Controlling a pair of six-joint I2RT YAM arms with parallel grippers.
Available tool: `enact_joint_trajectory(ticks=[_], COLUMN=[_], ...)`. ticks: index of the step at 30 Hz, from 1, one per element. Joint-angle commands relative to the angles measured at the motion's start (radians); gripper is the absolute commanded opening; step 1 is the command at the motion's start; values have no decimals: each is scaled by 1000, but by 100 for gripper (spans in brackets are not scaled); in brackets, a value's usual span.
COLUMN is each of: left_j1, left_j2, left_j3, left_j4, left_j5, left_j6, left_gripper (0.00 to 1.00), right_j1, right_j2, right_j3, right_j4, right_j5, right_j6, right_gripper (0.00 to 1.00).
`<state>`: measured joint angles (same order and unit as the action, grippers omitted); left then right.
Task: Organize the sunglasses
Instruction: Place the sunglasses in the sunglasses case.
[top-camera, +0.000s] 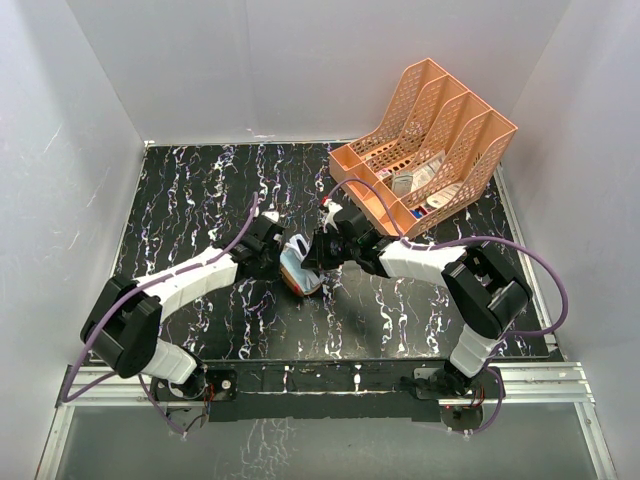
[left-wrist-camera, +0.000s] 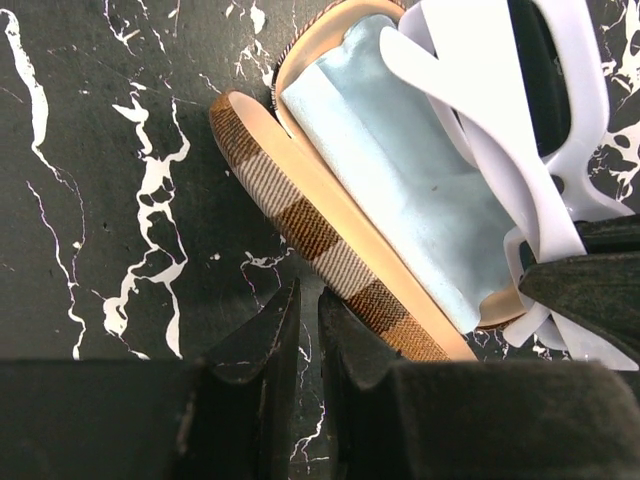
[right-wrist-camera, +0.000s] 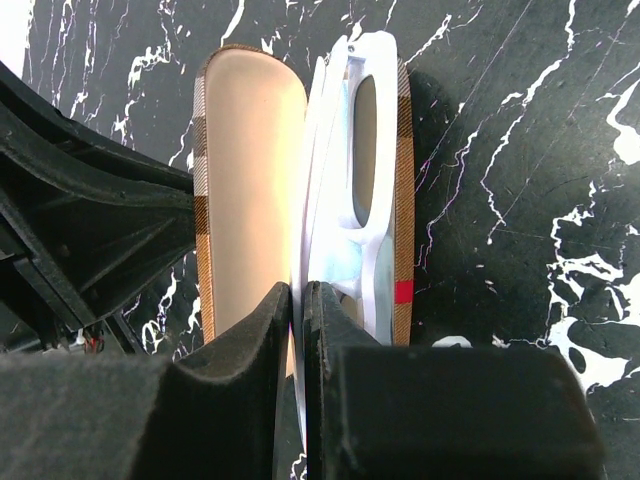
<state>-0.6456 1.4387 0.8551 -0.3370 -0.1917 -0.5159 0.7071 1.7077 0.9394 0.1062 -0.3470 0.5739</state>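
Note:
The brown plaid case (left-wrist-camera: 300, 215) lies open on the black marbled table, and its tan lid (right-wrist-camera: 250, 150) stands up on edge. A light blue cloth (left-wrist-camera: 390, 170) lines the case's tray. The white-framed sunglasses (left-wrist-camera: 500, 110) rest on the cloth, partly in the tray (right-wrist-camera: 365, 52). My right gripper (right-wrist-camera: 298, 290) is shut on a thin white arm of the sunglasses, over the hinge line of the case. My left gripper (left-wrist-camera: 308, 290) is shut with nothing between its fingers, its tip beside the lid's plaid edge. In the top view both grippers meet at the case (top-camera: 303, 275).
An orange slotted file organiser (top-camera: 430, 140) holding several small items stands at the back right of the table. White walls enclose the table on three sides. A metal rail (top-camera: 540, 375) runs along the near edge by the arm bases.

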Motion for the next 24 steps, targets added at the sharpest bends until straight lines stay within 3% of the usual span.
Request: enact_joint_trajectory(ticks=[1, 24], left_j1=[-5, -6], left_j2=[17, 64], left_j3=[39, 65], left_j4=[10, 7], left_j5=[-26, -63], left_j6=[21, 29], left_gripper=[13, 13], right_j1=[9, 37], right_j2=[-56, -41], right_j3=[4, -49], right_j4=[53, 156], right_j5=[-20, -32], right_j6=[-20, 34], right_gripper=[0, 0])
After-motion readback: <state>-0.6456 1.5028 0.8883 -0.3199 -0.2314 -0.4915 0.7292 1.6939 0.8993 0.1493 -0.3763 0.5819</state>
